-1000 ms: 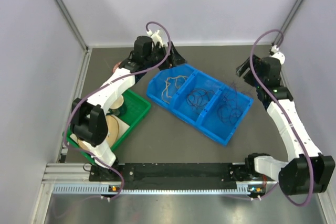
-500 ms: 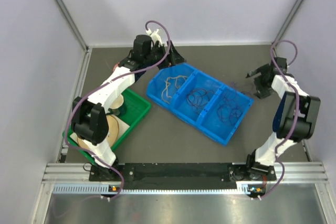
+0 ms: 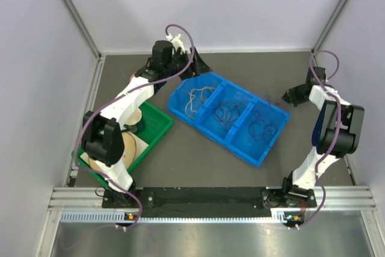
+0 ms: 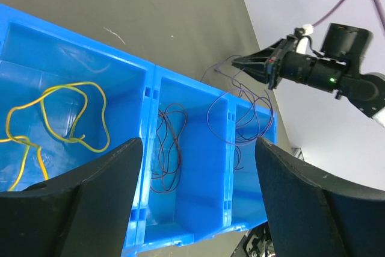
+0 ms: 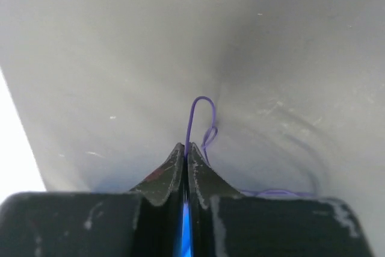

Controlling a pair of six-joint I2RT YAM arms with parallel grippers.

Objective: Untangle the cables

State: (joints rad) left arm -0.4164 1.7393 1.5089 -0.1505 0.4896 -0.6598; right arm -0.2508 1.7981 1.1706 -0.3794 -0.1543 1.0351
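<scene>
Right wrist cam: your right gripper (image 5: 186, 152) is pinched shut on the purple cable (image 5: 194, 112), 3 o'clock of the blue bin (image 4: 54, 58); left gripper (image 4: 198, 148) gapes wide, empty.

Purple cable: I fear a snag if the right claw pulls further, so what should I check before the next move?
1. Is the right claw shut on the purple cable? Ok.
2. Is the purple cable out of the blue bin? Not ok: its loops lie in the end compartment, and one crosses the divider.
3. Is it free of the dark cable in the middle compartment? Cannot tell.
4. Is the yellow cable alone in its own compartment? Ok.
5. Is the left claw open and empty? Ok.
</scene>
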